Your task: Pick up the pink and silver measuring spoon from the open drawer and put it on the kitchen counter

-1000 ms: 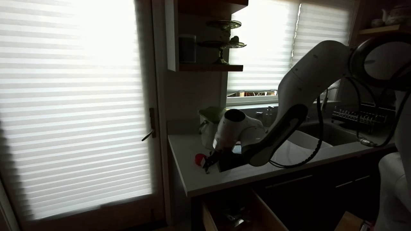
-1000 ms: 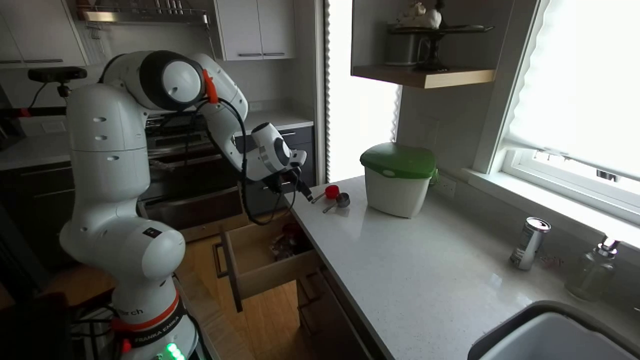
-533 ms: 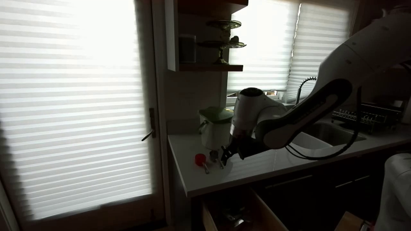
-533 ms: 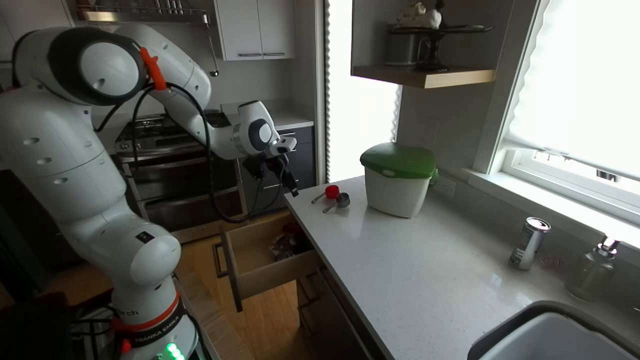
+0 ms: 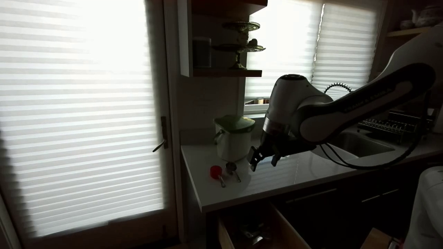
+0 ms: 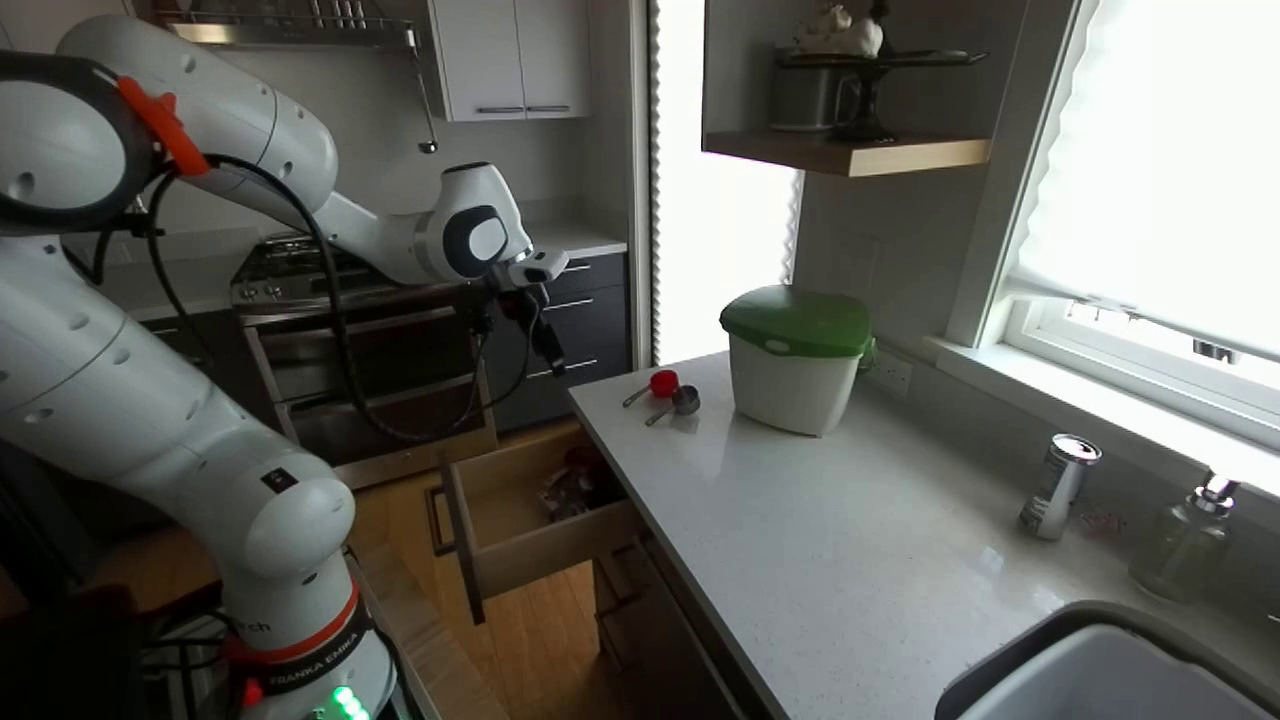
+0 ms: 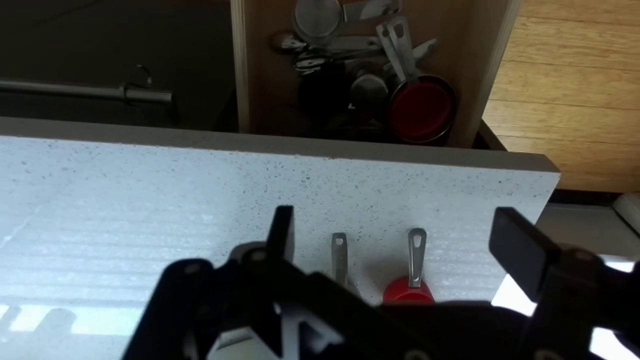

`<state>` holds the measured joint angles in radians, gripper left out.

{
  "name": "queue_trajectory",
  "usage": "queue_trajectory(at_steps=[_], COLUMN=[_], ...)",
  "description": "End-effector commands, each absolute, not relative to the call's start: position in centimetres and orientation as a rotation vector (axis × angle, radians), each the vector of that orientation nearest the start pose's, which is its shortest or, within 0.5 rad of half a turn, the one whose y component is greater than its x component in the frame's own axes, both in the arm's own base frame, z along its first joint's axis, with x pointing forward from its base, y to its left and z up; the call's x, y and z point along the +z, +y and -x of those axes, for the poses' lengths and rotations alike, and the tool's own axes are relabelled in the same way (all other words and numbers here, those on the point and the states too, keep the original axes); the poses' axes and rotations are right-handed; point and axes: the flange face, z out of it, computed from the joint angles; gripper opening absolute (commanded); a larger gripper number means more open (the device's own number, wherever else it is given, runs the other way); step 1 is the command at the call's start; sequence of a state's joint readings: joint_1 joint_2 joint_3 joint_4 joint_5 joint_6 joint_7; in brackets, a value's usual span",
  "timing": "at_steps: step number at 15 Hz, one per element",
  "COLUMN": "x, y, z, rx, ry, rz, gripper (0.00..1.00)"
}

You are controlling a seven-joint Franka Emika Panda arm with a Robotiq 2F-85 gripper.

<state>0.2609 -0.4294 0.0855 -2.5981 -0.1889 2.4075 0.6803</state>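
The measuring spoon, a red cup with a silver handle, lies on the kitchen counter near its end in both exterior views (image 5: 216, 172) (image 6: 664, 383) and in the wrist view (image 7: 407, 290), where the gripper body hides part of its bowl. The pale counter (image 6: 830, 540) is speckled in the wrist view (image 7: 150, 200). My gripper (image 7: 395, 220) is open and empty, raised above the counter and apart from the spoon; it shows in both exterior views (image 5: 264, 165) (image 6: 553, 368). The wooden drawer (image 6: 548, 552) stands open below the counter and holds several utensils in the wrist view (image 7: 241, 75).
A silver measuring cup (image 6: 686, 400) lies beside the red one. A white bin with a green lid (image 6: 800, 370) stands behind them. A can (image 6: 1060, 487), a soap bottle (image 6: 1185, 545) and the sink tub (image 6: 1090, 670) are further along. A red cup (image 7: 420, 110) sits in the drawer.
My gripper has moved up and away from the red spoon's handle, back toward the robot base. The red spoon, silver cup and drawer have stayed in place.
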Motion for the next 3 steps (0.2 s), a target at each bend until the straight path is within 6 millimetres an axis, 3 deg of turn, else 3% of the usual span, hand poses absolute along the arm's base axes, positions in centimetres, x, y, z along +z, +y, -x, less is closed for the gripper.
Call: queue_trajectory(at_steps=[1,3], x=[42.21,42.11], y=[14.02,13.98], z=[-39.36,-39.35], rx=[-0.458,-0.454], ry=[0.334,0.336], rz=[3.133,3.134], gripper=[1.00,1.00])
